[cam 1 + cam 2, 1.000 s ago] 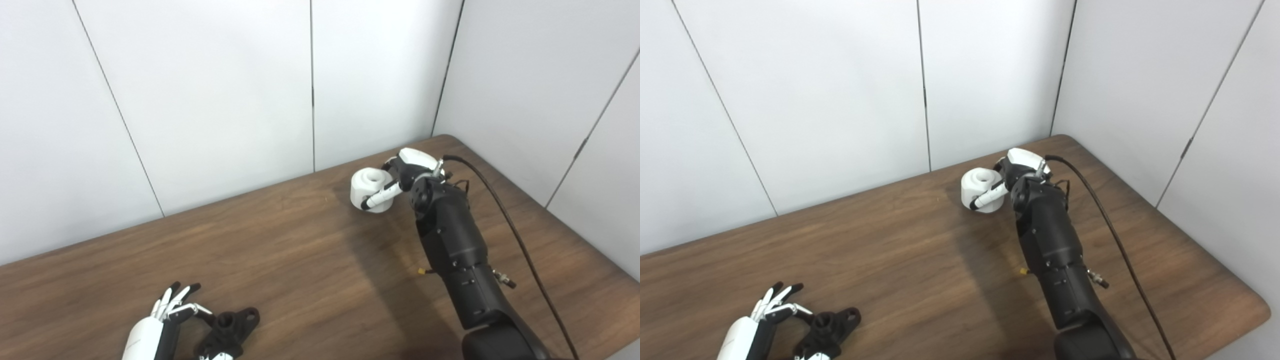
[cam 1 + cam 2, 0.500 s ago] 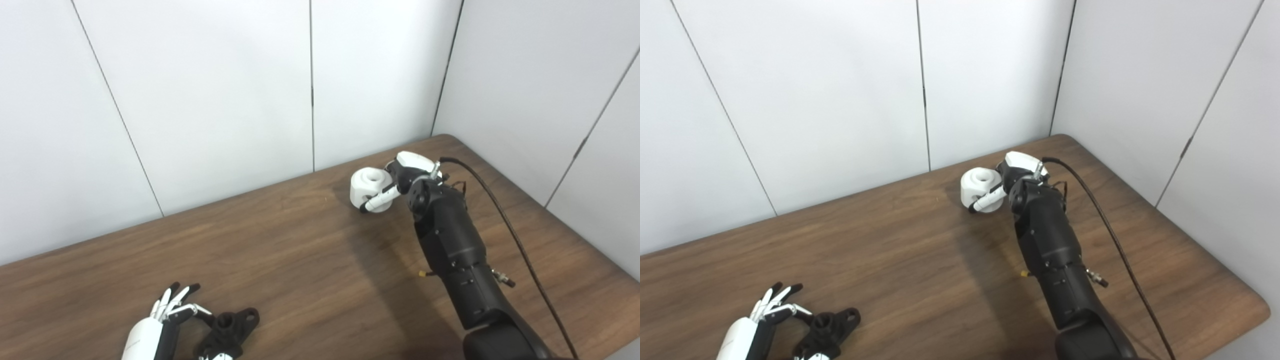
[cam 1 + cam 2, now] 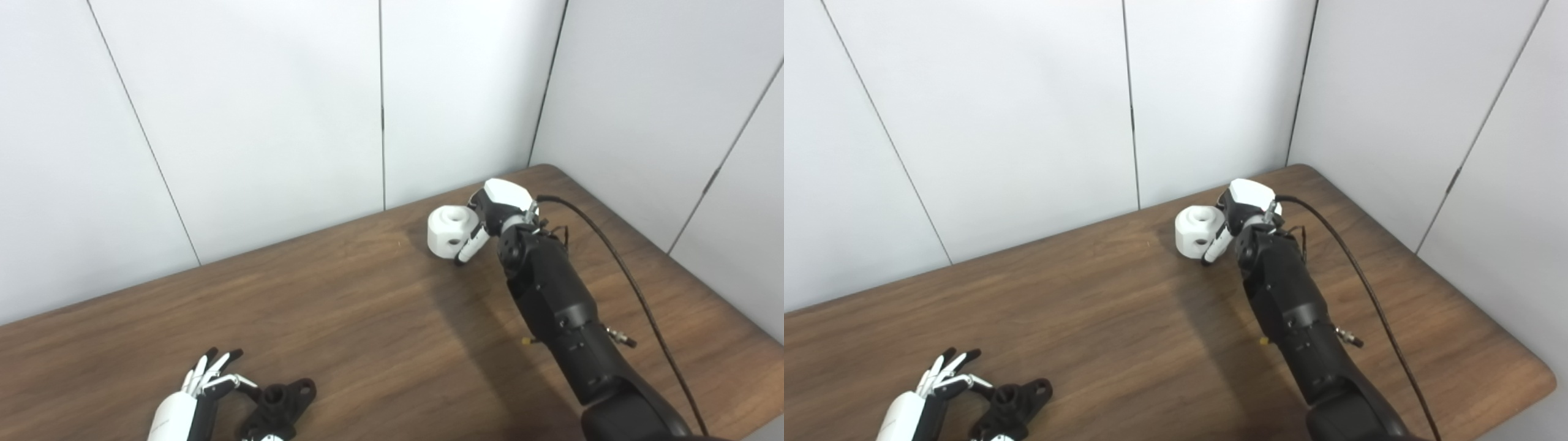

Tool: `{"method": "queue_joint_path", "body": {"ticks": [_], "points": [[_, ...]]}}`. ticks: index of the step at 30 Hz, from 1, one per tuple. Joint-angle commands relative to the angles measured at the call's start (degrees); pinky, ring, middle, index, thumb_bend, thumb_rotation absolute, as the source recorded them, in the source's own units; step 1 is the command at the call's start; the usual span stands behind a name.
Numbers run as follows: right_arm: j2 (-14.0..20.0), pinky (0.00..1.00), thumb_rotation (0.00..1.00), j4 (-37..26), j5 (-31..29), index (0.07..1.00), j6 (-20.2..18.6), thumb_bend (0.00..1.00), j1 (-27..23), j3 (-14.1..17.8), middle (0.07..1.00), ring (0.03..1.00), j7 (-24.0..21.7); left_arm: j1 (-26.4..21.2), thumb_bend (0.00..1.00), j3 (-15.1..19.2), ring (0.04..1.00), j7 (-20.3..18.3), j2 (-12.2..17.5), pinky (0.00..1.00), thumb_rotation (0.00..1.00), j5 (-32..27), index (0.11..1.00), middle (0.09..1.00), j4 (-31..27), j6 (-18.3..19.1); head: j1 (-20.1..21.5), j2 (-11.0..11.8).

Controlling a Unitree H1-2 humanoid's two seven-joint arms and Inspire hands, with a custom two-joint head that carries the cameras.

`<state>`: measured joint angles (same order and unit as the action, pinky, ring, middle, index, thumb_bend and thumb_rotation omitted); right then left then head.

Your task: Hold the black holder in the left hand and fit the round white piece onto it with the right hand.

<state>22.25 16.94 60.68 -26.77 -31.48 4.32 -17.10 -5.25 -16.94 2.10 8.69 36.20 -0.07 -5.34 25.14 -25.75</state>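
The right hand is closing on the round white piece [image 3: 448,231] at the table's [image 3: 367,306] far side, well apart from the black holder [image 3: 278,405]. The left hand [image 3: 199,395], fingers spread, is set against the holder; whether it is grasped cannot be told, the frame's edge cutting it off.

The table [image 3: 380,318] was dark wood grain, smooth with a soft sheen. The white piece [image 3: 447,230] looked like matt plastic, the holder [image 3: 278,404] matt black plastic too. The right hand [image 3: 496,211] had glossy white shells, and the wall [image 3: 257,110] was plain smooth white panels.
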Motion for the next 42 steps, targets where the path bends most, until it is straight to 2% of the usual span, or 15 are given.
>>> {"method": "queue_joint_path", "body": {"ticks": [1, 7, 11, 16, 22, 27, 29, 32, 38, 42], "points": [[1.9, 0.97, 0.13, -0.6, -0.6, 0.479, -0.1, 0.52, -2.1, -0.2, 0.820, 0.940, 3.5, 2.7, 0.52, -0.5, 1.000, 1.2, -0.5, 1.00, 0.04, 0.1, 0.480, 0.898, 0.2, -1.0, 0.0, 0.0], [2.3, 0.94, 0.13, 0.6, -1.6, 0.477, -0.1, 0.52, -2.1, -1.3, 0.806, 0.923, 6.1, 2.9, 0.52, -0.5, 1.000, 1.1, -0.5, 1.00, 0.04, 0.4, 0.480, 0.898, -0.1, -0.8, 0.0, -0.2], [3.0, 0.95, 0.13, 0.4, -3.6, 0.475, -0.1, 0.52, -1.9, -2.2, 0.808, 0.927, 6.1, 2.9, 0.52, -0.5, 1.000, 1.0, -0.5, 1.00, 0.04, 0.2, 0.480, 0.899, -0.2, -0.7, 0.0, -0.3], [3.2, 0.98, 0.13, -2.6, -6.0, 0.475, -0.1, 0.52, -1.1, -2.0, 0.820, 0.937, 3.8, 2.8, 0.52, -0.4, 1.000, 1.2, -0.7, 1.00, 0.04, 0.0, 0.480, 0.896, -0.1, -0.9, -0.7, -0.8], [4.0, 0.95, 0.13, -6.8, -8.0, 0.473, -0.1, 0.52, 0.1, -2.8, 0.812, 0.928, 1.8, 2.3, 0.52, -0.5, 1.000, 0.9, -0.9, 1.00, 0.04, 0.4, 0.481, 0.891, 0.3, -0.1, -2.6, -0.8], [4.7, 0.94, 0.13, -11.9, -6.4, 0.473, -0.1, 0.52, 1.1, -4.9, 0.807, 0.938, -1.2, 1.8, 0.52, -0.8, 1.000, 0.7, -0.7, 1.00, 0.04, 1.5, 0.481, 0.881, 0.4, 0.4, -3.7, -1.1], [4.6, 0.94, 0.14, -14.7, -7.0, 0.475, -0.1, 0.52, 1.5, -5.0, 0.855, 0.960, -2.4, 1.7, 0.52, -0.8, 1.000, 0.5, -0.8, 1.00, 0.04, 1.8, 0.481, 0.879, 0.3, 0.6, -4.2, -1.2], [4.0, 0.92, 0.13, -19.1, -7.1, 0.473, -0.1, 0.52, 1.8, -4.5, 0.913, 0.986, -4.7, 1.4, 0.52, -0.8, 1.000, 0.4, -0.9, 1.00, 0.04, 2.2, 0.481, 0.877, 0.5, 1.0, -4.9, -1.5], [0.4, 0.93, 0.13, -28.6, -4.5, 0.476, -0.1, 0.52, 1.6, -2.2, 0.945, 1.000, -12.8, 0.7, 0.52, -1.4, 1.000, -0.2, -1.3, 1.00, 0.04, 2.9, 0.481, 0.883, 0.8, 2.7, -6.7, -2.4], [-1.7, 0.96, 0.13, -33.7, -3.9, 0.476, -0.1, 0.52, 1.8, -1.3, 0.959, 1.000, -15.7, 0.4, 0.52, -1.9, 1.000, -0.3, -1.9, 1.00, 0.04, 3.3, 0.480, 0.885, 0.5, 3.4, -8.0, -2.8]]}}
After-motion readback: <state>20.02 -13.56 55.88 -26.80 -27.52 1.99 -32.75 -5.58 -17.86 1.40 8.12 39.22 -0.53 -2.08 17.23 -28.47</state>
